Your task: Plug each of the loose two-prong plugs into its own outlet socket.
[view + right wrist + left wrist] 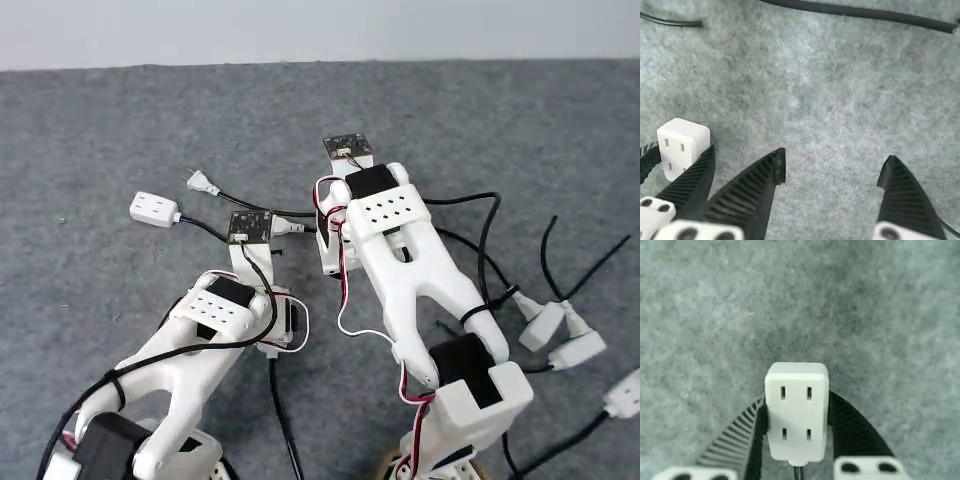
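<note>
The light is bright, even and soft, and it comes from above. The grey carpet (100, 330) has only faint shadows: a dim patch just beyond the outlet socket (796, 415) held in the left gripper (796, 399), and a soft darkening between the spread fingers of the right gripper (835, 156).

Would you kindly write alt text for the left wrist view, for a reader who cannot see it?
A white outlet block with two pairs of slots is clamped between the black ribbed fingers of the left end effector, above grey carpet.
</note>
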